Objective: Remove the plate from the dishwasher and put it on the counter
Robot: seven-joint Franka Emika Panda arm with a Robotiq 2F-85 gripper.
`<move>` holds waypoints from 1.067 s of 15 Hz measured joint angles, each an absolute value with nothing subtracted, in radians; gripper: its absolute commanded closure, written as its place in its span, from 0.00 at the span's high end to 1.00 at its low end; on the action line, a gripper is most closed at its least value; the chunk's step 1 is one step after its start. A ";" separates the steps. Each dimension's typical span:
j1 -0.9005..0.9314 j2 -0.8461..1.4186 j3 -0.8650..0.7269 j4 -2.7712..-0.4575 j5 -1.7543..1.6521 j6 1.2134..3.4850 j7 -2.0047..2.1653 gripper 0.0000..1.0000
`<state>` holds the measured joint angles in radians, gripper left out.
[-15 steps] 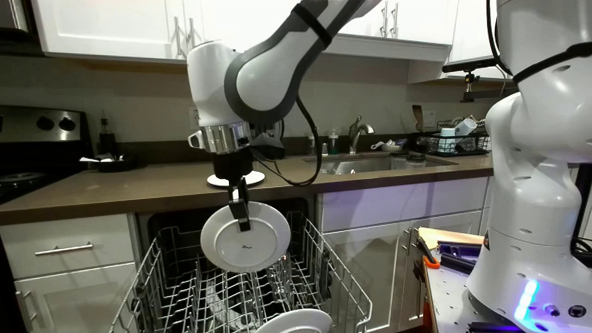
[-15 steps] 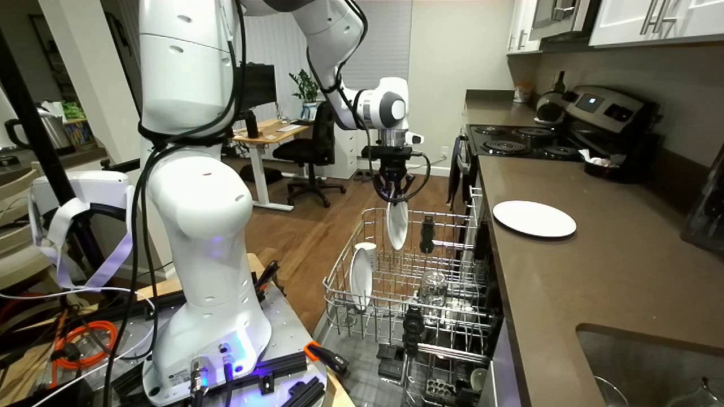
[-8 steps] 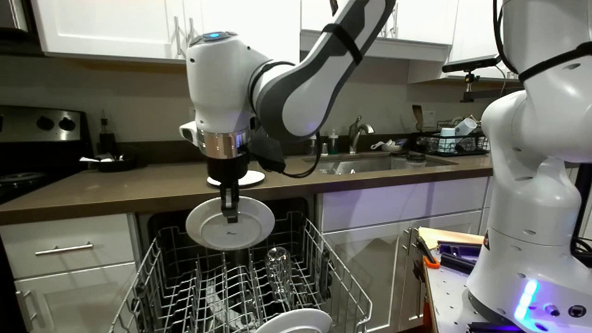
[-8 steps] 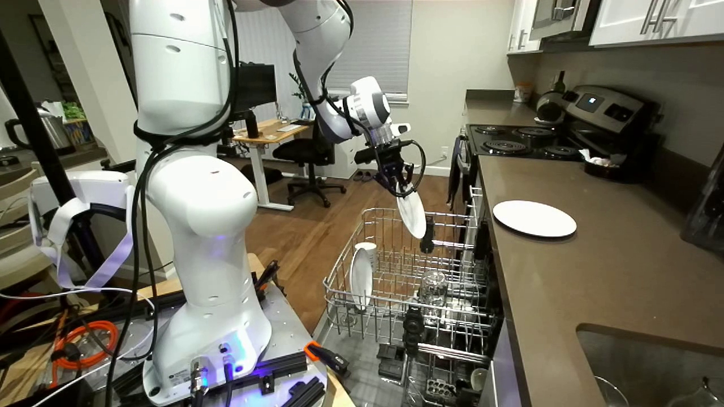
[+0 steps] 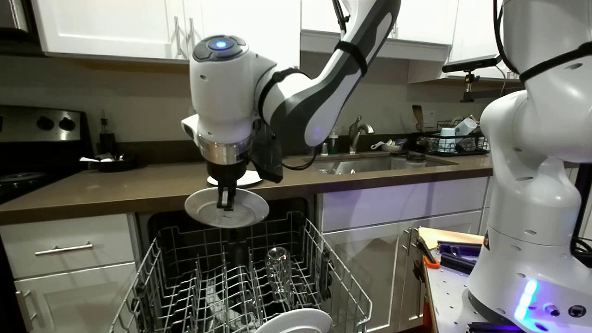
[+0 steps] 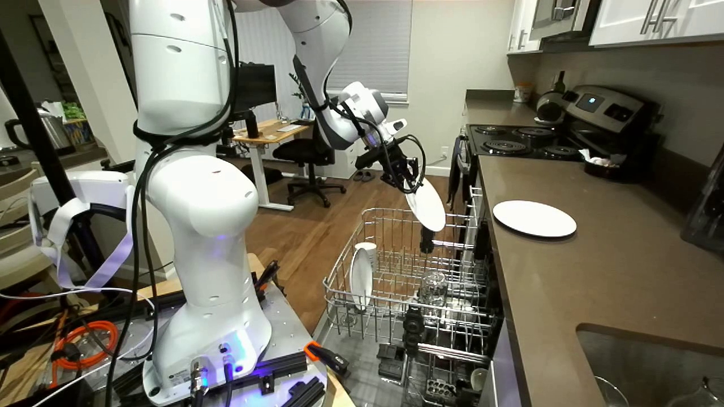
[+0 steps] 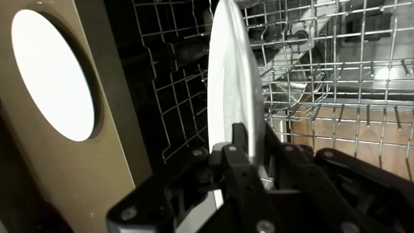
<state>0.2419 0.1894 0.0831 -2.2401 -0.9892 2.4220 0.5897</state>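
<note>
Above the dishwasher rack (image 5: 249,286), we hold the plate (image 7: 233,74) by its rim, our gripper (image 7: 254,137) clamped on it. From the fingertips (image 7: 240,134) it slopes down, near but apart from the counter (image 6: 611,260), where we see another plate (image 6: 534,219) lying flat.

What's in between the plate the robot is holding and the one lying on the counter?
In the wrist view, going across from the held plate, you see the dishwasher's wire rack, then the counter's front edge, before the lying plate.

your held plate (image 6: 428,208) looks smooth, the dishwasher rack (image 5: 340,262) shiny metal, the counter (image 6: 594,271) smooth along its front edge.
</note>
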 measured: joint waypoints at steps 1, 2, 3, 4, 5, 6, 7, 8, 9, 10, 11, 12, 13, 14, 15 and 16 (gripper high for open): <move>0.242 0.189 0.084 -2.238 -1.010 2.411 0.614 0.09; 0.242 0.190 0.084 -2.235 -1.031 2.398 0.637 0.09; 0.242 0.190 0.085 -2.231 -1.048 2.385 0.657 0.09; 0.242 0.191 0.085 -2.227 -1.068 2.372 0.679 0.09; 0.242 0.191 0.086 -2.222 -1.091 2.355 0.703 0.08; 0.242 0.192 0.088 -2.216 -1.116 2.338 0.729 0.08; 0.242 0.193 0.091 -2.211 -1.133 2.319 0.748 0.08; 0.242 0.193 0.094 -2.206 -1.152 2.302 0.767 0.08; 0.242 0.193 0.098 -2.201 -1.161 2.286 0.779 0.08; 0.242 0.193 0.103 -2.197 -1.171 2.270 0.790 0.08; 0.242 0.193 0.108 -2.192 -1.179 2.256 0.799 0.08; 0.242 0.193 0.113 -2.188 -1.185 2.241 0.805 0.08; 0.242 0.193 0.117 -2.183 -1.188 2.227 0.809 0.08; 0.242 0.193 0.121 -2.179 -1.189 2.216 0.811 0.08; 0.242 0.193 0.124 -2.176 -1.190 2.205 0.813 0.08; 0.242 0.193 0.126 -2.172 -1.192 2.196 0.815 0.08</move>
